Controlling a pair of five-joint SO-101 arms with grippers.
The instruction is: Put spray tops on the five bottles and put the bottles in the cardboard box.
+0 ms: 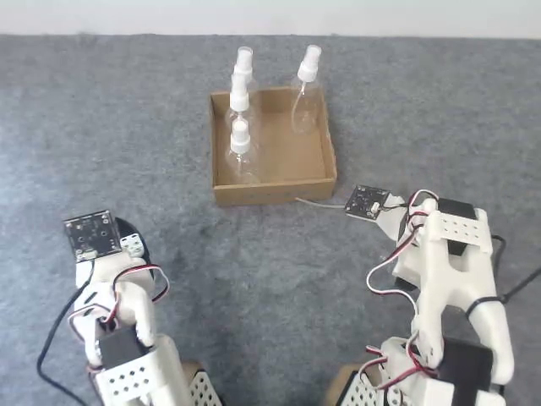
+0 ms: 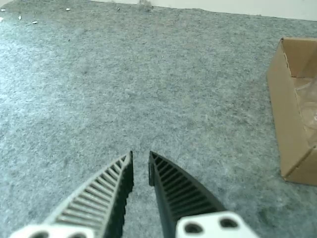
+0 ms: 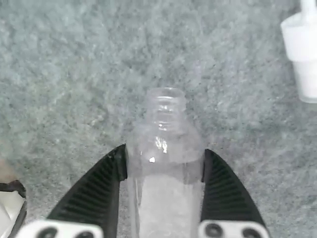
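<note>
Right claw (image 3: 164, 151) clenched on the last uncapped bottle (image 3: 166, 119), its long axis running straight out from the claw.
Spray top (image 3: 301, 54) waits on the surface (image 3: 59, 59) just beyond the bottle's neck, off to one side; left claw (image 2: 140, 156), barely parted and empty, sits well apart from the bottle.

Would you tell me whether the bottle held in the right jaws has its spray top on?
Off: the bottle shows a bare, open threaded neck, with no top on it.
</note>
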